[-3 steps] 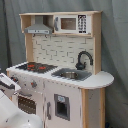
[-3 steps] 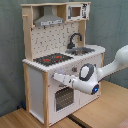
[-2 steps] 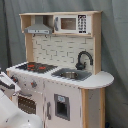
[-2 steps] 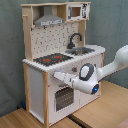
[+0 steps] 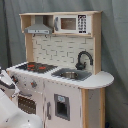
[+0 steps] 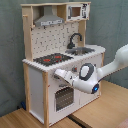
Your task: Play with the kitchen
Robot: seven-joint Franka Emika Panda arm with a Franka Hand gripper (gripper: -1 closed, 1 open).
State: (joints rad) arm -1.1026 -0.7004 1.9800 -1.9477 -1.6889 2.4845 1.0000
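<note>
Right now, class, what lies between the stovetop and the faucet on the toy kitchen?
In both exterior views, only the sink lies between the stovetop and the faucet.

Lab/test setup: grey curtain backdrop point(image 5: 115, 55), toy kitchen point(image 6: 60, 65) on wood tabletop point(image 6: 107, 107)

The claw point(image 6: 54, 74) reaches the kitchen point(image 6: 60, 60) front panel, just below the stovetop point(image 6: 53, 59).

a grey-green curtain point(image 6: 10, 55) hangs as backdrop in both exterior views. a wooden table point(image 6: 112, 107) lies below.
</note>
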